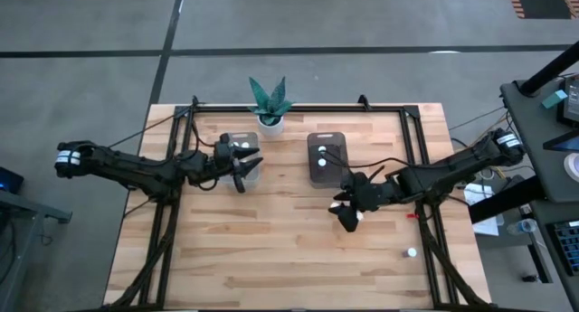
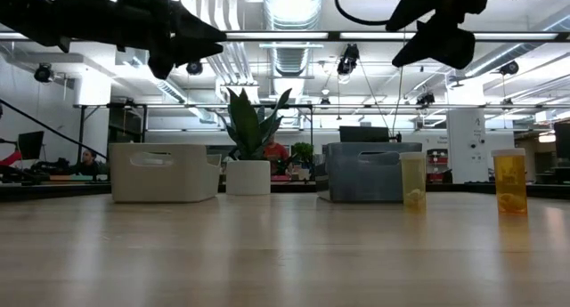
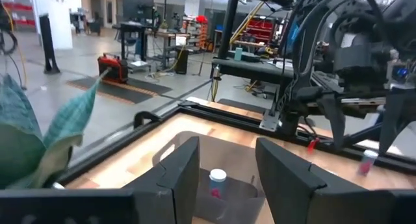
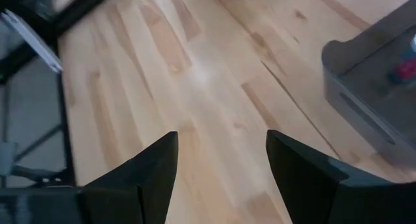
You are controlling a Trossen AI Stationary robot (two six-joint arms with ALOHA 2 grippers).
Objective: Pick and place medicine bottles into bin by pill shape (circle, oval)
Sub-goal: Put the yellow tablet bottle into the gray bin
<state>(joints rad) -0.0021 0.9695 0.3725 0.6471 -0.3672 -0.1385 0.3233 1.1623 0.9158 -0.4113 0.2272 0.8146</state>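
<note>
Right gripper [image 1: 348, 214] hangs wide and empty at the dark bin's [image 1: 327, 157] five o'clock; left gripper [image 1: 242, 165], parted, empty, hovers over the clear bin [image 1: 241, 140]. Low view: two amber bottles [image 2: 413, 180] remain. Judged between picks; next, descend on the nearer bottle.

Hidden, cropped and too small to read

In the low view both arms are cut off by the top edge; pill shapes in the two amber bottles [image 2: 412, 180] are too small to tell; the right wrist view crops the grey tub [image 4: 380, 74] at its edge.
</note>
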